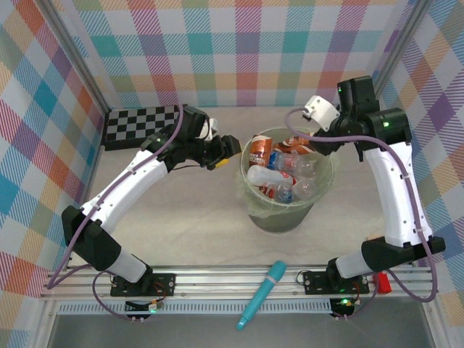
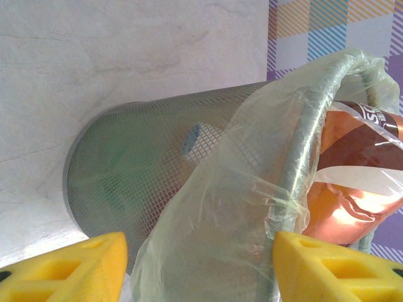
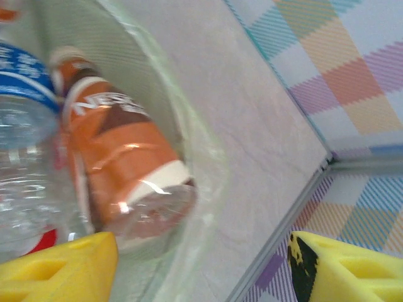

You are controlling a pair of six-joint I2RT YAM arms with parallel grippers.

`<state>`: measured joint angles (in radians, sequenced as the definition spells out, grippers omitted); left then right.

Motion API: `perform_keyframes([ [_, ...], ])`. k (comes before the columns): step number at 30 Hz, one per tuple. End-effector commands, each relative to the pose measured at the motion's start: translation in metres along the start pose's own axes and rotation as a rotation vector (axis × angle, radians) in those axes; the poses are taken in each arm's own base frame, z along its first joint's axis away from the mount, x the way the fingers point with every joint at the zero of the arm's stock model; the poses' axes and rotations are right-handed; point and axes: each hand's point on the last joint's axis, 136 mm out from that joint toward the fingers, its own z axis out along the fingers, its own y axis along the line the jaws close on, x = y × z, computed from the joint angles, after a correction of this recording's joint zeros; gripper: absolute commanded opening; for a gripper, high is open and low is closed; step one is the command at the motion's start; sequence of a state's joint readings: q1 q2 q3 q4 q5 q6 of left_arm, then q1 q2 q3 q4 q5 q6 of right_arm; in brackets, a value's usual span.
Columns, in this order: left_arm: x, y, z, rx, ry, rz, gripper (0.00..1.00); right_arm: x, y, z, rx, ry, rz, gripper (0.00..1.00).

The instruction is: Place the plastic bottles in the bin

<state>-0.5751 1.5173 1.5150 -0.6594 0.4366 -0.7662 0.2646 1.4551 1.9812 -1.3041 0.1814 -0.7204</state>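
One teal pen-shaped tube (image 1: pixel 262 293) is lying tilted across the near rail (image 1: pixel 217 279) at 6 o'clock, between my two bases. Just past it the bin (image 1: pixel 284 217) is standing upright mid-table, its clear liner (image 2: pixel 208 207) folding over the rim. Many plastic bottles (image 1: pixel 286 172) are lying heaped inside, with red, blue and orange-brown labels. My left gripper (image 2: pixel 198 270) is hovering at the bin's 9 o'clock rim, fingers spreading wide and pinching nothing. Rim and liner are sitting between the yellow pads (image 2: pixel 75 270); touching or not, can't tell. An orange-brown bottle (image 2: pixel 359 189) is leaning just inside that rim. My right gripper (image 3: pixel 201 270) is hanging over the bin's 1 o'clock side, fingers also spreading apart and gripping nothing. Under it an orange-labelled bottle (image 3: pixel 119 163) is lying against the inner wall beside a blue-labelled bottle (image 3: pixel 25 82). The checkerboard (image 1: pixel 141 123) is lying flat at far 10 o'clock.
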Motion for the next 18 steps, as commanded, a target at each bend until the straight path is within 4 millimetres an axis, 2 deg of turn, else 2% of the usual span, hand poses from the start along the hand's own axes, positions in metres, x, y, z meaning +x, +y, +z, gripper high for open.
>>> perform_keyframes([
  [1, 0.013, 0.002, 0.009, -0.009, 0.052, 0.002, 0.62, 0.002, -0.014, 0.018, 0.044, 0.032, 0.092, 0.71],
  [5, 0.014, 0.002, 0.012, -0.006, 0.054, -0.003, 0.61, 0.0, -0.006, 0.04, -0.003, 0.042, 0.094, 0.71],
  [9, 0.014, 0.001, 0.008, -0.006, 0.044, 0.001, 0.61, -0.016, 0.011, 0.047, -0.103, -0.04, 0.127, 0.7],
  [11, 0.013, 0.0, 0.007, -0.008, 0.04, 0.001, 0.61, -0.018, 0.021, 0.055, -0.144, -0.033, 0.133, 0.7],
  [13, 0.013, 0.0, 0.007, -0.01, 0.038, -0.001, 0.61, -0.018, 0.023, 0.057, -0.151, -0.033, 0.147, 0.71],
  [15, 0.012, 0.0, 0.006, -0.01, 0.036, -0.002, 0.61, -0.018, 0.015, 0.05, -0.109, -0.047, 0.169, 0.72],
  [18, 0.011, 0.0, 0.004, -0.016, 0.027, 0.004, 0.61, -0.01, -0.016, 0.032, -0.011, -0.051, 0.309, 0.78],
])
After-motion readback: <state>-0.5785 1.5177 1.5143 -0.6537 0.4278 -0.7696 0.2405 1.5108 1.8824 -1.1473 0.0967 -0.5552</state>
